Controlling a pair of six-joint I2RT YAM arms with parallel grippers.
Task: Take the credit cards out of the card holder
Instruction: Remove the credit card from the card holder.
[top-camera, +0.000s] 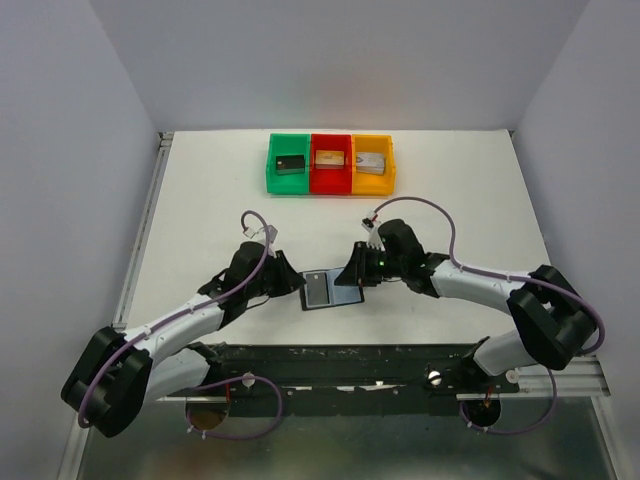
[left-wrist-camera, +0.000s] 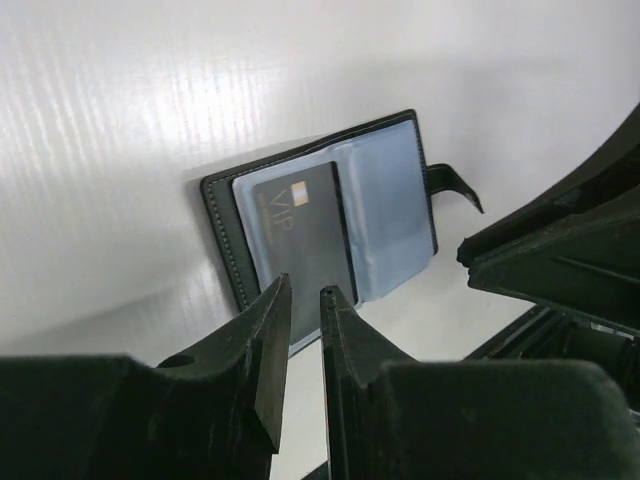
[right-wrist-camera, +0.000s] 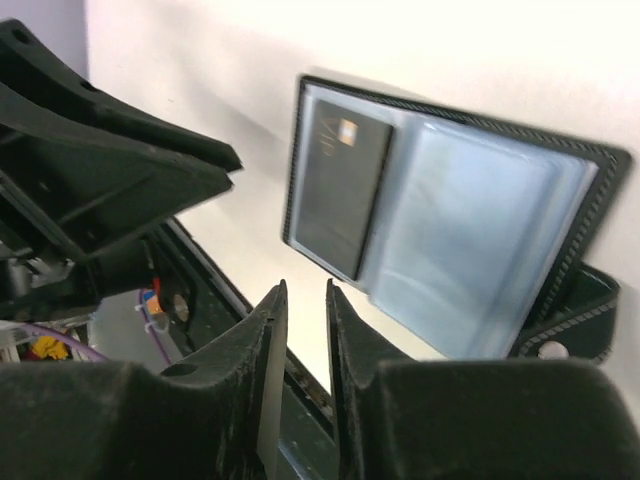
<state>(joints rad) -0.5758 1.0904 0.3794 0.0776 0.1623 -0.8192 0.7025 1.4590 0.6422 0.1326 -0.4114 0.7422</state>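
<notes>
Status: card holder (top-camera: 332, 290) lies open flat on the worktop (top-camera: 450, 200), mid-width, close to the near edge, between my two grippers. One black card (left-wrist-camera: 300, 235) sits in the sleeve on my left-hand page. The other page looks empty, but I can't tell if more cards hide under the stacked sleeves.

Left gripper (left-wrist-camera: 305, 292): narrow gap, nothing in it, tips just beside the holder's edge at the black card. Right gripper (right-wrist-camera: 305, 288): same, narrow and empty, tips over the other page.

Green bin (top-camera: 285, 186), red bin (top-camera: 330, 186) and yellow bin (top-camera: 372, 186) at the far edge each hold one small item; too small to call.

Judgement: holder open, at least one card left to pull.
</notes>
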